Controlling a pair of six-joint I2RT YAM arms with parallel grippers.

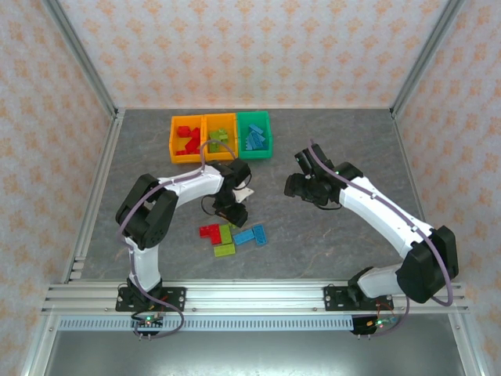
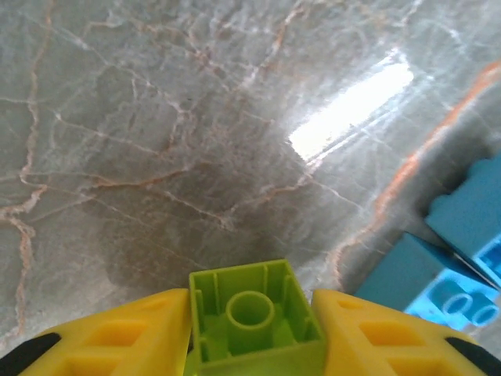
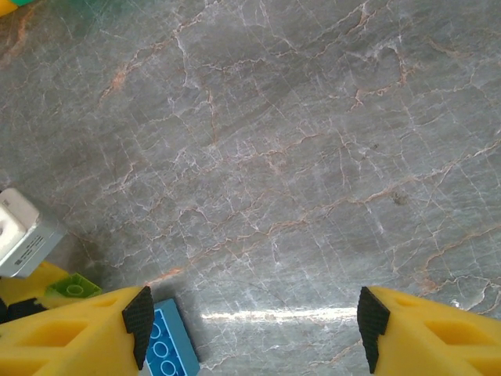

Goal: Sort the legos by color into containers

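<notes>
A grey marbled table [image 1: 337, 235] is seen from above, with two robot arms at its near edge. At the far side three small open plastic bins stand in a row, side by side. The left orange bin [image 1: 173, 141] holds red bricks, the middle orange bin [image 1: 221, 158] holds lime green bricks, and the green bin [image 1: 270, 138] holds light blue bricks.

Near the middle of the table lies a loose cluster of small studded bricks: two red bricks [image 1: 209, 231], two lime green bricks [image 1: 225, 233], and two light blue bricks [image 1: 245, 236].

The left gripper [image 1: 232, 213] sits just beyond this cluster. In its wrist view, its yellow jaws are clamped on a lime green brick [image 2: 254, 313], hollow underside towards the camera. It is unclear whether the brick is off the table.

The right gripper [image 1: 301, 186] is well to the right of the cluster. Its jaws stand wide apart, with nothing between them.
</notes>
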